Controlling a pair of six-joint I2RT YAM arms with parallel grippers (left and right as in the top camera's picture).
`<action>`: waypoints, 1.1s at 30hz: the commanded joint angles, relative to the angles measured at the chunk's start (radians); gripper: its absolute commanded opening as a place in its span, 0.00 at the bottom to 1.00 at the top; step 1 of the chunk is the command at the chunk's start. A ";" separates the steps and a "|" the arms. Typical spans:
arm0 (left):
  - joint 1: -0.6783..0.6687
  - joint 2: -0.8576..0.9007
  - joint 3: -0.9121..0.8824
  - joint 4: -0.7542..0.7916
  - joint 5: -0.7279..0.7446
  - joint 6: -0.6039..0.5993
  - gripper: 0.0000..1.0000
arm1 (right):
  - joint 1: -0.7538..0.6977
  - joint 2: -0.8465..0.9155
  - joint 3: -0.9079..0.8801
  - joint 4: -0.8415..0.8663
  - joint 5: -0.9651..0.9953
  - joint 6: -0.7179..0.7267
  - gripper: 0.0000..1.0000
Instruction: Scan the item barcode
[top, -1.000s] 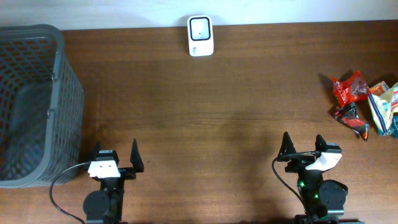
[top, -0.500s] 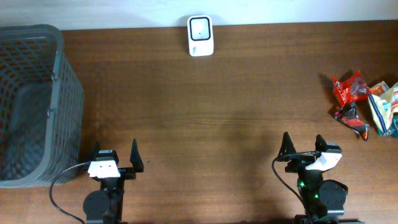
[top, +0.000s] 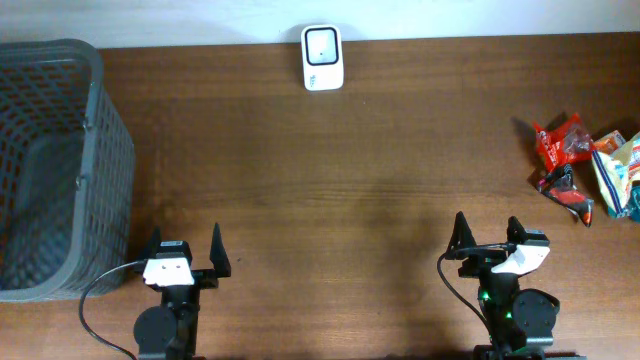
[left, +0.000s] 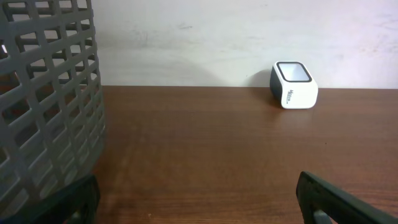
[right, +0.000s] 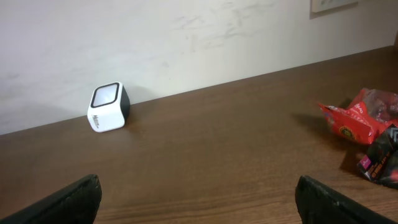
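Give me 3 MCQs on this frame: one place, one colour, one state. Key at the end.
1. Where does the white scanner stand on the table? A. at the far edge, near the middle B. at the near edge C. at the right end
2. What colour is the basket? A. red B. grey C. white
3. How do the fingers of the left gripper and right gripper stand? A. both shut B. left shut on a packet C. both spread, empty
Key: 1 A, the overhead view shows it there; 2 B, its mesh is grey; 3 C, nothing sits between either pair.
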 joint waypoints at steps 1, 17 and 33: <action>0.005 -0.007 -0.002 -0.006 -0.004 0.016 0.99 | 0.006 -0.007 -0.009 -0.002 0.013 -0.002 0.98; 0.005 -0.007 -0.002 -0.006 -0.004 0.016 0.99 | 0.006 -0.007 -0.009 -0.002 0.013 -0.002 0.98; 0.004 -0.007 -0.002 -0.006 -0.004 0.016 0.99 | 0.006 -0.007 -0.009 -0.005 0.025 -0.288 0.99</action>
